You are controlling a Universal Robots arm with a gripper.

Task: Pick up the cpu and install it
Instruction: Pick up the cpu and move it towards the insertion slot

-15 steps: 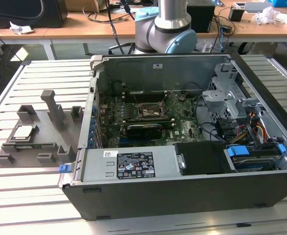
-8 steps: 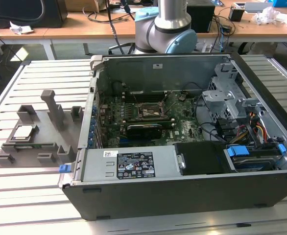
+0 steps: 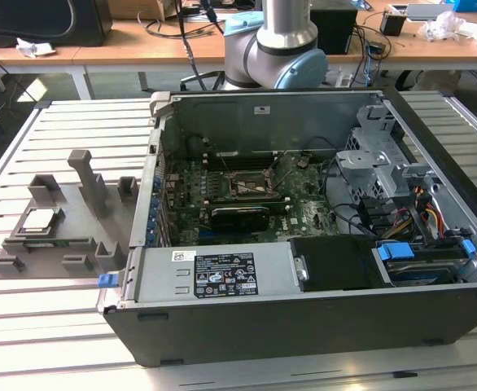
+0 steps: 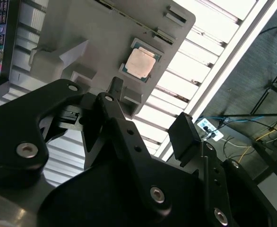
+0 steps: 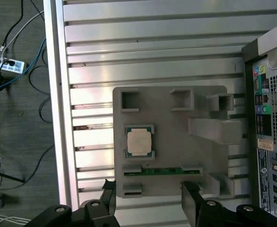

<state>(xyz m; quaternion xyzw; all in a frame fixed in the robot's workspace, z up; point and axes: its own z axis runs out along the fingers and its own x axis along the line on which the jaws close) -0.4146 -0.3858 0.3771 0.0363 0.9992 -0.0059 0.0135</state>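
The cpu (image 5: 139, 142) lies flat in a square recess of the grey holder tray (image 5: 176, 101) on the slatted counter (image 5: 152, 47). It is beside the open computer case (image 3: 304, 326) and well apart from the motherboard socket (image 3: 251, 186), and the tool (image 5: 149, 194) hangs above the tray, fingers spread with nothing between them. In my judgement, a sound pick needs the fingers squared to two opposite chip edges, centred, and closed gently. Obstructions noted: the recess corner lips, a green strip (image 5: 161, 170) just beside the chip, and the tray's upright blocks (image 5: 216, 130).
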